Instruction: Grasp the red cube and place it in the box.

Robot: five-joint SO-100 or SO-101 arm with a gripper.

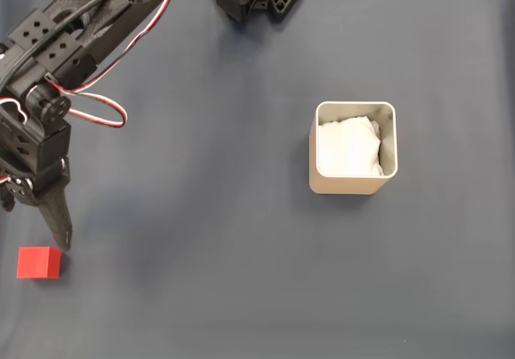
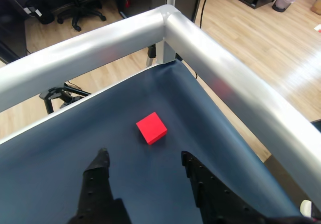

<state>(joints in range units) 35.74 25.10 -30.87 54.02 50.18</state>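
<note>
Pincer [image 2: 144,156] spread, empty; red cube [image 2: 151,127] just ahead of fingertips, untouched, on table.

No legible text, label, brand, number or sign is found in either view. The small matte red cube [image 1: 39,262] is plain on every face seen, in the fixed view and the wrist view alike. No print is seen on the beige square box [image 1: 352,184] or its crumpled white lining. The black arm housing [image 1: 40,61] carries no readable marking.
</note>
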